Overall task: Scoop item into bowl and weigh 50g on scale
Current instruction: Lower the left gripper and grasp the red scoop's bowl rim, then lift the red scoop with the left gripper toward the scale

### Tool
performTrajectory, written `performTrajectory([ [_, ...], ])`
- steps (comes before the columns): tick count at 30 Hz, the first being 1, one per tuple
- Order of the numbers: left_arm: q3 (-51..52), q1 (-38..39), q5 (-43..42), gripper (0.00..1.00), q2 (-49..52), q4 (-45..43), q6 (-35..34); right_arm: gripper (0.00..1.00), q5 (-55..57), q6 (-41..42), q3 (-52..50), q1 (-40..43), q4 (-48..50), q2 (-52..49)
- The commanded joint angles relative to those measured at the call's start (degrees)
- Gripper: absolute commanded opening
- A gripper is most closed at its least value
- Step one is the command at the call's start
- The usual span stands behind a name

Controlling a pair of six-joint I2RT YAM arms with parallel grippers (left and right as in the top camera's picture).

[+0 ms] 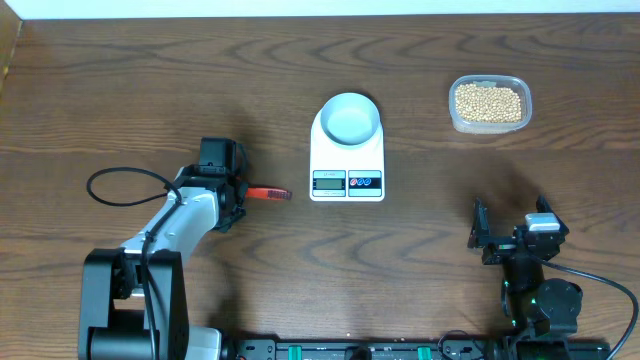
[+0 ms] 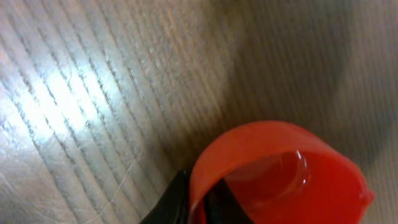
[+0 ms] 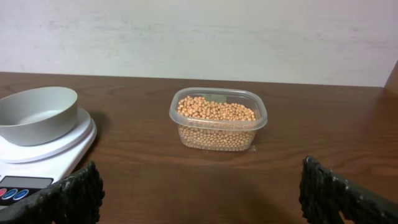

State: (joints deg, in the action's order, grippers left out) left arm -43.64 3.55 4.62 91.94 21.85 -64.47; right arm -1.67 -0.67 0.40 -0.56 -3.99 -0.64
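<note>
The pale blue-white bowl (image 1: 350, 118) stands on the white scale (image 1: 346, 160) at the table's middle; it looks empty. Both show at the left of the right wrist view, the bowl (image 3: 37, 115) on the scale (image 3: 59, 148). The tan beans (image 1: 488, 102) fill a clear plastic tub at the back right, also in the right wrist view (image 3: 214, 111). My left gripper (image 1: 238, 192) is left of the scale, shut on a red scoop (image 1: 270, 193) that lies low over the wood; the scoop (image 2: 292, 180) shows at the lower right of the left wrist view. My right gripper (image 1: 512, 236) is open and empty at the front right (image 3: 202, 199).
The clear tub (image 3: 258, 124) stands about a hand's width right of the scale. A black cable loop (image 1: 125, 187) lies left of the left arm. A wall runs behind the table's far edge.
</note>
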Motion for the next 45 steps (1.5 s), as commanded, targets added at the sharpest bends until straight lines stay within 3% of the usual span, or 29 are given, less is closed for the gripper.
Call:
performTrajectory([
  [1,1.0,0.1,1.0,0.07,0.5,0.1,1.8,0.99,-0.2,-0.5,-0.1,-0.2,-0.2,0.3],
  [15,0.9,0.1,1.6,0.07,0.4,-0.4,2.5,0.99,-0.2,-0.5,-0.1,-0.2,-0.2,0.3],
  [19,0.9,0.1,1.6,0.07,-0.9,-0.3,5.4,0.99,-0.2,-0.5,-0.1,-0.2,-0.2,0.3],
  [35,0.6,0.0,1.8,0.07,-18.5,-0.1,12.0,0.99,-0.2,-0.5,-0.1,-0.2,-0.2,0.3],
  [45,-2.4,0.0,-2.4,0.07,-26.3,1.2,11.6,0.99,-0.2,-0.5,-0.1,-0.2,-0.2,0.3],
])
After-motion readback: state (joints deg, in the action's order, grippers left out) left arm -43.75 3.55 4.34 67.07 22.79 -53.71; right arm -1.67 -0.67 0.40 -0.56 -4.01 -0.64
